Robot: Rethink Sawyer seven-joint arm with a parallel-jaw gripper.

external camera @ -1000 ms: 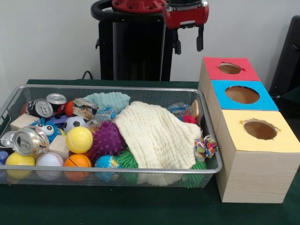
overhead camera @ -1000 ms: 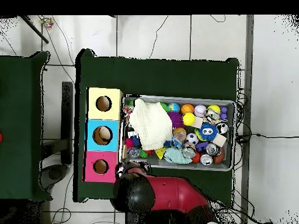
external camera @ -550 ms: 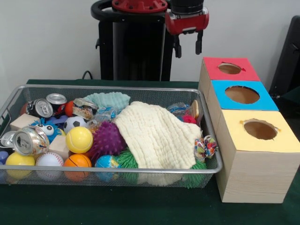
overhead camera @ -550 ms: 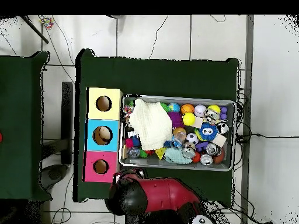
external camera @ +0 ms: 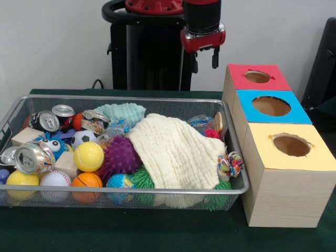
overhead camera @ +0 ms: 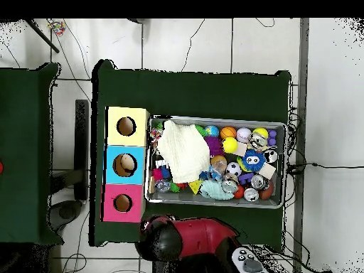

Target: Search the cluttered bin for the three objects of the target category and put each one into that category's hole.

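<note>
My gripper (external camera: 205,61) hangs open and empty above the table's far edge, behind the bin's back right corner and left of the red box (external camera: 257,79). The wire bin (external camera: 126,98) holds a cream cloth (external camera: 176,152) over its right half. Left of the cloth lie balls: yellow (external camera: 88,156), purple spiky (external camera: 121,155), orange (external camera: 86,181), soccer (external camera: 83,138). Crushed cans (external camera: 32,157) lie at the left. In the overhead view the arm (overhead camera: 165,240) covers the gripper, below the bin (overhead camera: 213,119).
Three boxes stand in a row right of the bin, each with a round hole: red, blue (external camera: 270,106) and yellow (external camera: 290,145). In the overhead view they are the red box (overhead camera: 122,203), blue box (overhead camera: 124,165) and yellow box (overhead camera: 126,126), left of the bin.
The gripper has shifted a little left in the front view and its wrist has turned more upright. It stays open and empty. Nothing in the bin has moved.
</note>
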